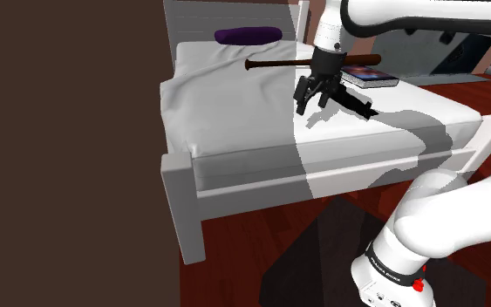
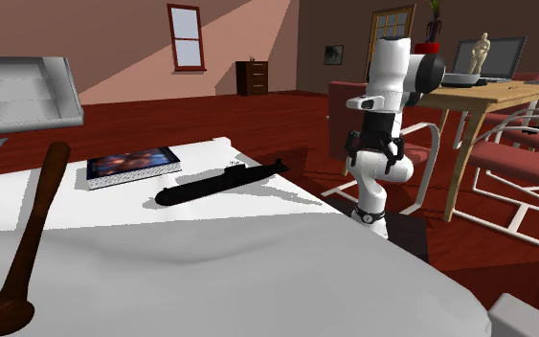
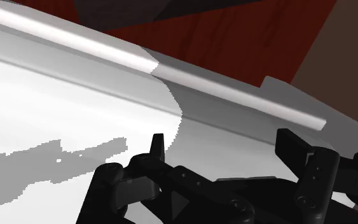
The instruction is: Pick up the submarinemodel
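The submarine model (image 1: pixel 350 98) is a slim black hull with a small tower, lying on the white bed (image 1: pixel 235 113) near the book. In the second exterior view the submarine model (image 2: pixel 221 180) lies flat, pointing towards the bed's edge. My gripper (image 1: pixel 314 102) hangs in the air beside the model, on the shoulder view's left of it, and does not touch it. In the wrist view the gripper (image 3: pixel 225 145) is open, its black fingers (image 3: pixel 158 147) apart with nothing between them, over the sheet near the bed rail (image 3: pixel 234 95).
A dark wooden bat (image 1: pixel 313 63) and a book (image 1: pixel 370 78) lie behind the submarine, and a purple cushion (image 1: pixel 248 35) sits at the headboard. A brown panel (image 1: pixel 69 148) blocks the shoulder view's left. A wooden table (image 2: pixel 487 96) and chairs (image 2: pixel 521 168) stand behind the arm (image 2: pixel 389 86).
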You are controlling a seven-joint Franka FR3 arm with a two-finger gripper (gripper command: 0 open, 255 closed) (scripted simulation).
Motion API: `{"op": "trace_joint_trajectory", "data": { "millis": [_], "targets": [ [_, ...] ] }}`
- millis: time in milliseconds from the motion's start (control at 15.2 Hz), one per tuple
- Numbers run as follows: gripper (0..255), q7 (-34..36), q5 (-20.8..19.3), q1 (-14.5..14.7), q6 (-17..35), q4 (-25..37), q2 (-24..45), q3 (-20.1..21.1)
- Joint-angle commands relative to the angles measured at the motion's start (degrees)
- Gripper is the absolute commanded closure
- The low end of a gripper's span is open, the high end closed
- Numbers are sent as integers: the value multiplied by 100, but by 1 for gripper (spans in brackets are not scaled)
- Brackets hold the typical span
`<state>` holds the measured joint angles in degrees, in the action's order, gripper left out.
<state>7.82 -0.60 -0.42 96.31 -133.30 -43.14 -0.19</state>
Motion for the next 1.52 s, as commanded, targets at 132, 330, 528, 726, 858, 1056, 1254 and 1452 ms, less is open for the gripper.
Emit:
{"op": "trace_joint_trajectory", "data": {
  "millis": [132, 330, 528, 726, 858, 1056, 1254, 1452],
  "targets": [
    [0, -149, -115, -110, 50, 166, 238, -199],
    [0, -370, -262, -259, 117, 451, 618, -490],
    [0, -589, -373, -391, 171, 781, 1024, -776],
    [0, -810, -446, -506, 208, 1155, 1455, -1059],
    [0, -961, -471, -576, 221, 1429, 1755, -1246],
    [0, -1196, -468, -676, 223, 1879, 2227, -1524],
    [0, -1443, -412, -775, 197, 2379, 2729, -1801],
    [0, -1707, -295, -887, 139, 2934, 3267, -2074]
  ]
}}
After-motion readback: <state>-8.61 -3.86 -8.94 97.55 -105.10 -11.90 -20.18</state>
